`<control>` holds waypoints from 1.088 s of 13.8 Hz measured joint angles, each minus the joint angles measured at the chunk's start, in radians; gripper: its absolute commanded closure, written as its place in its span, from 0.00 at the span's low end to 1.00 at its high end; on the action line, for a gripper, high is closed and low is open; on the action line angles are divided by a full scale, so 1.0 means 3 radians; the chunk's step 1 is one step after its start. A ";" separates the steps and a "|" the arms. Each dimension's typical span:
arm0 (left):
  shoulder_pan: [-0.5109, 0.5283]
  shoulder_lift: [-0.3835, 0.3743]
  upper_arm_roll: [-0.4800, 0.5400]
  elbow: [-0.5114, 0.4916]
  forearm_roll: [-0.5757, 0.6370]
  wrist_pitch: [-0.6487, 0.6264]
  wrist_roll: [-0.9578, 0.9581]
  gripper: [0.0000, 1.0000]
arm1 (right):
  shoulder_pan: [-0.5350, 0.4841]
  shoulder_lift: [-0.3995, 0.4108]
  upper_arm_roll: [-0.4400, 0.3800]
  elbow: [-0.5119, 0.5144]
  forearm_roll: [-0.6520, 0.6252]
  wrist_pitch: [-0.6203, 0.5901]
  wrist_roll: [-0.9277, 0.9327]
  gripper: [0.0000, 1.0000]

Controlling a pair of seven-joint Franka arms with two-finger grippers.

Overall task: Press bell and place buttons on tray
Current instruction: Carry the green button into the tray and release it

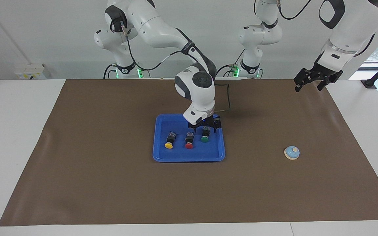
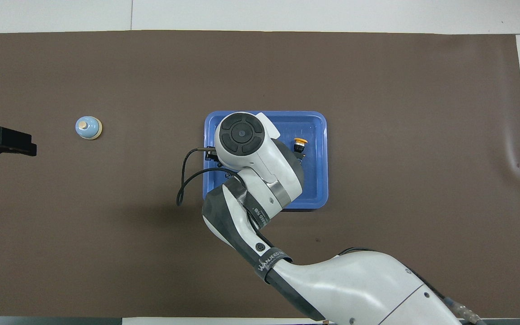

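The blue tray [image 1: 189,158] lies mid-table with all three buttons in it, side by side: yellow [image 1: 169,140], red [image 1: 189,141] and green [image 1: 205,134], the green one toward the left arm's end. My right gripper [image 1: 205,128] hangs open just above the green button, its fingers spread to either side of the button's black body. In the overhead view the right arm covers most of the tray [image 2: 315,180]; only the yellow button [image 2: 300,143] shows. The bell [image 1: 291,152] [image 2: 88,128] stands on the mat toward the left arm's end. My left gripper [image 1: 308,84] [image 2: 27,146] waits open, raised over that end's mat edge.
A brown mat [image 1: 110,183] covers the table, with white tabletop around it. A black cable [image 1: 228,98] loops from the right wrist out past the tray's edge toward the left arm's end.
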 measured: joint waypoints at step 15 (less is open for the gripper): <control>0.0000 0.0000 0.0000 0.0000 0.0000 0.0001 -0.0004 0.00 | -0.1842 -0.1213 -0.0043 0.0128 -0.0007 -0.1737 -0.2275 0.00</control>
